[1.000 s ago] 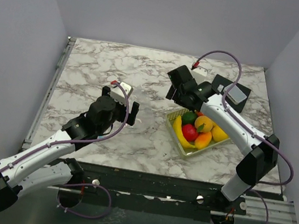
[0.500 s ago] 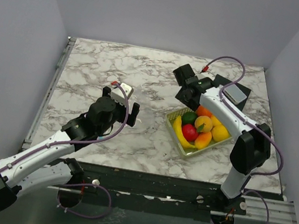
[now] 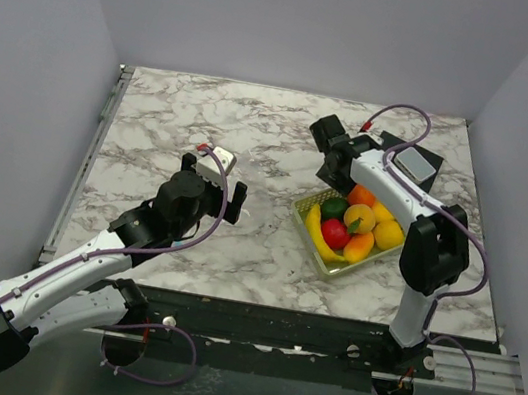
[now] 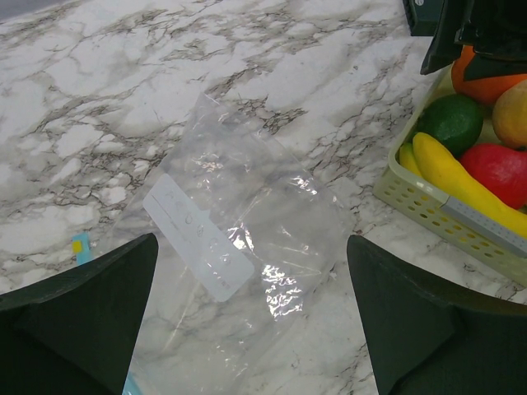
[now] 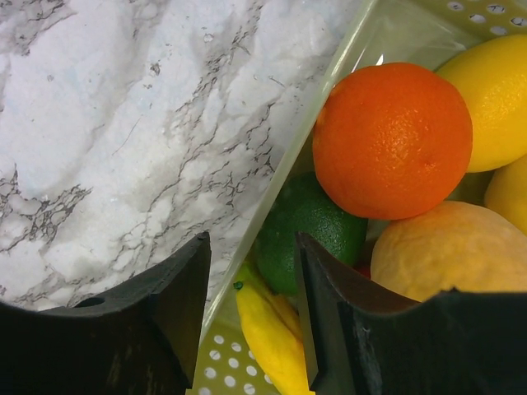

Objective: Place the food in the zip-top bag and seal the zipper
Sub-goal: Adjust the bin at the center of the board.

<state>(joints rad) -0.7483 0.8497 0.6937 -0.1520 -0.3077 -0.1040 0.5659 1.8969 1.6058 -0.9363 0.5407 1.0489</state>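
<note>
The food [image 3: 351, 222] lies heaped in the pale yellow-green basket [image 3: 321, 259] on the right of the bench [image 3: 206, 117]; none of it is in the zip-top bag [image 4: 247, 239] yet. The bag lies flat and empty on the marble just left of the basket, under the left gripper [image 4: 251, 247]; of the zipper [image 4: 79, 247] only a scrap of light blue shows by the left finger, so whether the mouth is open cannot be told.

Over the last second the right gripper [image 5: 251, 263] has swung from the open bench onto the basket's far-left corner, and its jaws have narrowed from wide to about half apart; they grip nothing. They now straddle the basket's rim [image 5: 280, 206], one finger outside over marble, the other inside over the green fruit [image 5: 309, 226], with the orange [image 5: 394, 140] just beyond and the banana [image 5: 263, 329] below. This reads as the start of a first pick, though the rim between the jaws could be caught instead of a fruit. The left jaws stand fully apart and have not moved; they hold nothing.

Room is tight at that corner; the fruits touch one another and the basket wall. Between basket and bag the bench is bare, a short open path; a dark pad with a grey box [image 3: 416, 164] sits just behind the right arm.
</note>
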